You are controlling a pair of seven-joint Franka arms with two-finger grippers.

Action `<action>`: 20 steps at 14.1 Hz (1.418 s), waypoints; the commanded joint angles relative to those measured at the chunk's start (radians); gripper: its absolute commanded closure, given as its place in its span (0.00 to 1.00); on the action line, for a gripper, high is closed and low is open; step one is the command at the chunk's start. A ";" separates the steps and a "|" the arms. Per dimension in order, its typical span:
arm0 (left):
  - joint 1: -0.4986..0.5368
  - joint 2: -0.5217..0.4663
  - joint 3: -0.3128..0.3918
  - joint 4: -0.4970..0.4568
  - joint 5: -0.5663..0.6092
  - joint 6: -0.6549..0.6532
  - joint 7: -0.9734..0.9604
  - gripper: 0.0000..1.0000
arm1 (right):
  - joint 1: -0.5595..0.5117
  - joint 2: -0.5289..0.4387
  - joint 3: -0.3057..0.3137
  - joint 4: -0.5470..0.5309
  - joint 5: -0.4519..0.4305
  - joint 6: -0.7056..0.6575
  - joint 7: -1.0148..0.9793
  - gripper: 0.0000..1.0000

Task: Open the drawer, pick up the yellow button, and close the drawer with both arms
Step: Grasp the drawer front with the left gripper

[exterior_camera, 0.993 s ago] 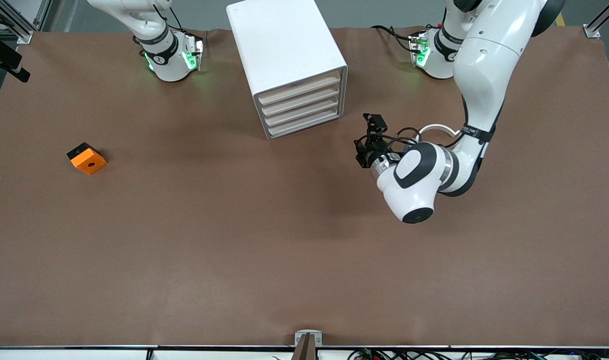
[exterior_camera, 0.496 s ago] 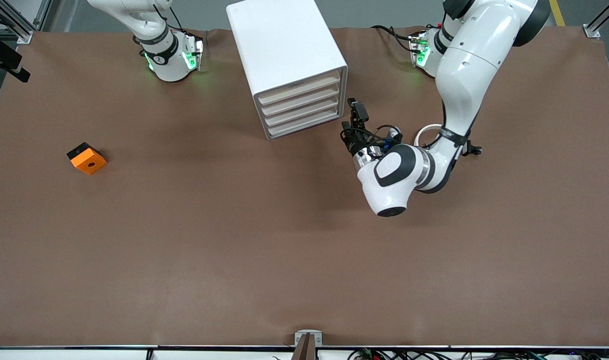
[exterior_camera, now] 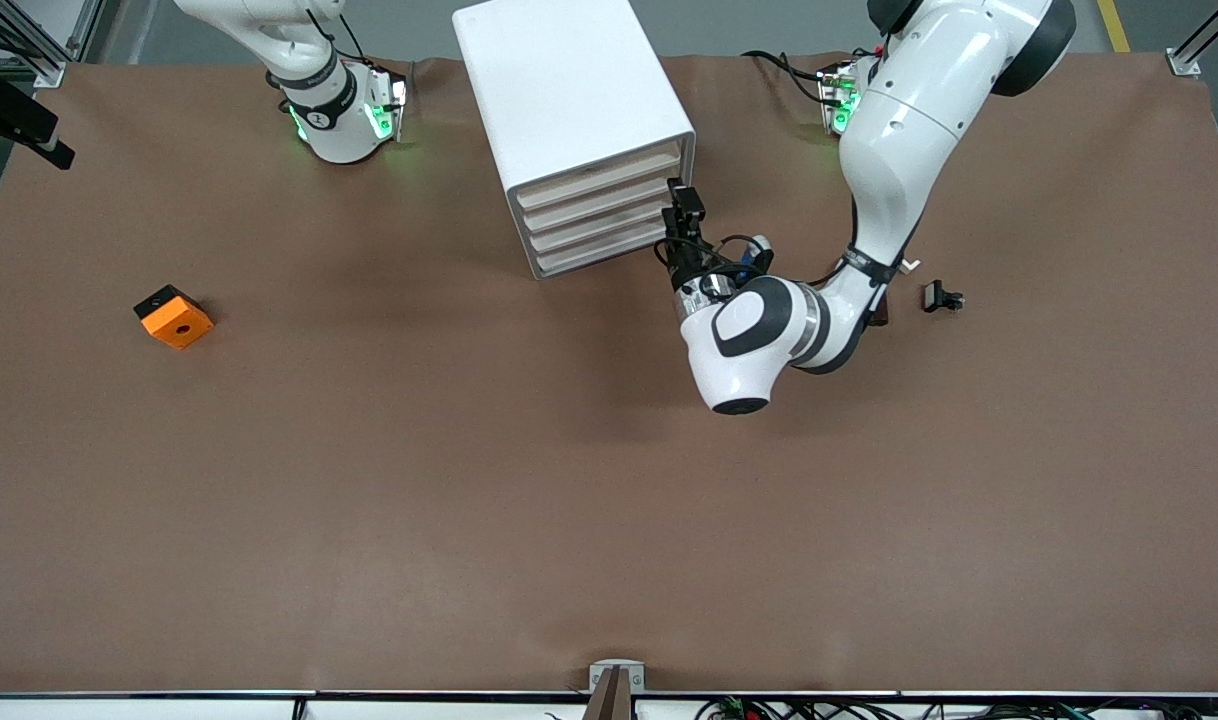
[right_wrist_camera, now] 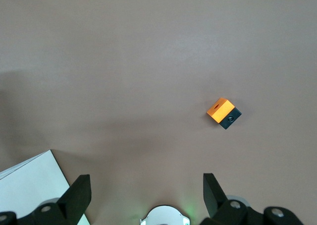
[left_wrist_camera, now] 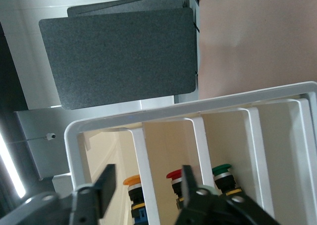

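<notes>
Your left gripper sits at cabinet-front height, fingers parted, wrist bent sideways. Your right gripper waits raised, fingers spread wide.

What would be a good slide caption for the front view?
Left gripper reaches the open compartments of the white cabinet; an orange block lies toward the right arm's end.

Glossy white plastic on the arms, with matt black bands at the joints. Smooth white plastic, softly shining, on the cabinet; cream matt insides to its open compartments. Matt brown paper-like sheet over the table, faintly creased near the cabinet. Matt black plastic on the left gripper. Orange plastic block, matt, well apart from the cabinet.
</notes>
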 commanded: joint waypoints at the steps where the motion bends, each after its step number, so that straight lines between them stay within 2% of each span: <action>1: -0.024 0.019 0.000 0.027 -0.034 -0.021 -0.027 0.51 | 0.000 0.001 -0.005 0.008 0.012 -0.012 0.013 0.00; 10: -0.093 0.016 -0.001 -0.014 -0.040 -0.038 -0.027 0.51 | 0.000 -0.004 -0.004 0.012 -0.003 -0.022 0.010 0.00; 11: -0.100 0.016 -0.001 -0.017 -0.040 -0.048 -0.027 0.57 | -0.003 -0.004 -0.007 0.012 -0.003 -0.022 0.010 0.00; 14: -0.107 0.016 -0.001 -0.014 -0.040 -0.070 -0.027 0.81 | -0.003 -0.004 -0.007 0.012 -0.003 -0.022 0.010 0.00; 16: -0.097 0.018 0.000 -0.010 -0.046 -0.070 -0.027 0.93 | -0.001 -0.004 -0.007 0.012 -0.001 -0.018 0.010 0.00; 18: -0.088 0.018 0.005 -0.010 -0.066 -0.069 -0.027 0.99 | 0.000 -0.003 -0.004 0.020 -0.005 -0.012 0.009 0.00; 20: -0.086 0.018 0.008 -0.010 -0.067 -0.069 -0.028 0.99 | 0.002 -0.003 -0.002 0.021 -0.005 -0.011 0.009 0.00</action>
